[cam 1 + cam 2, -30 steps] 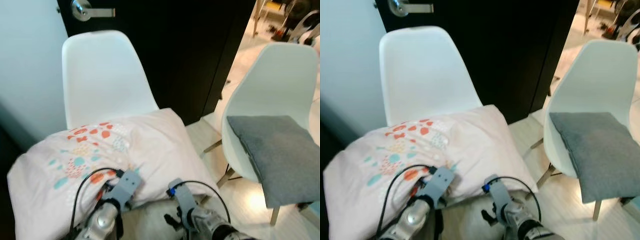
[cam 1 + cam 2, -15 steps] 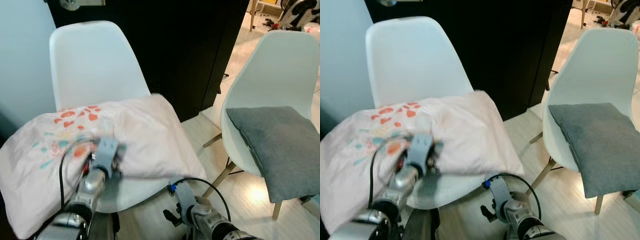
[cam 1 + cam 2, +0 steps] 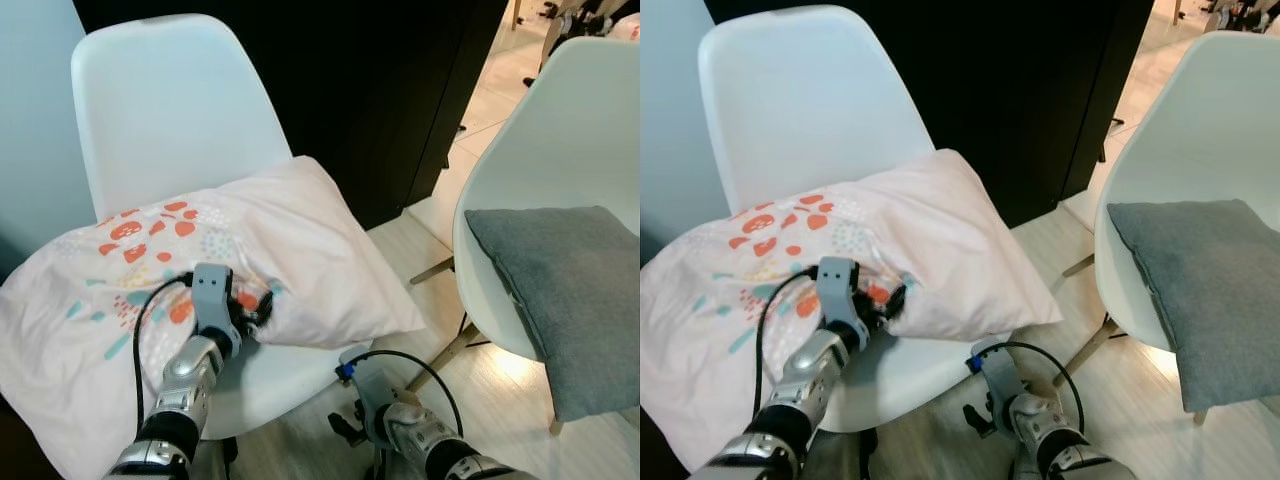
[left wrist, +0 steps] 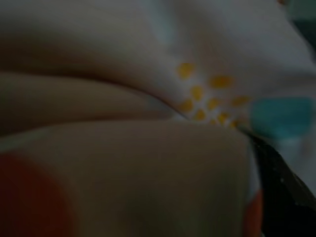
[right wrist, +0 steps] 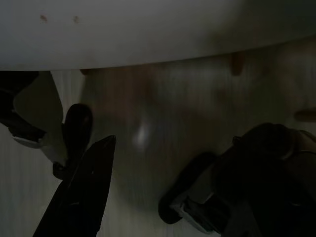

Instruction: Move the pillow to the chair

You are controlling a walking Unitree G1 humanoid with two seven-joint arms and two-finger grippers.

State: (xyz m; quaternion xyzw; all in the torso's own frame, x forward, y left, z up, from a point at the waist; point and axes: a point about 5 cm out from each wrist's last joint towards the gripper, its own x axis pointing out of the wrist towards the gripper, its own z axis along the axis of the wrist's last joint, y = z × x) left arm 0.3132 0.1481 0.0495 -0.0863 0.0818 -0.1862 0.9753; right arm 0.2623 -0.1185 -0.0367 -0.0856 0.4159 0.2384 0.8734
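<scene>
Chair (image 3: pixel 180 110): white shell seat against a black door, carrying the pillow on its seat; its front edge shows bare below the pillow.
Second chair (image 3: pixel 560 140): white, to the robot's right, well apart from the first, with a grey cushion (image 3: pixel 570 290) on its seat.
Pillow (image 3: pixel 290 240): pale pink with orange and teal print, lying across the chair seat, its left end hanging past the seat's left edge, its right corner near the front right edge.
Left gripper (image 3: pixel 245 312): at the pillow's front edge, jaws clamped on a fold of the printed fabric; the left wrist view has cloth pressed right up against the jaws.
Right gripper (image 5: pixel 89 197): low beneath the chair's front edge, over the pale floor; jaws open and empty.
</scene>
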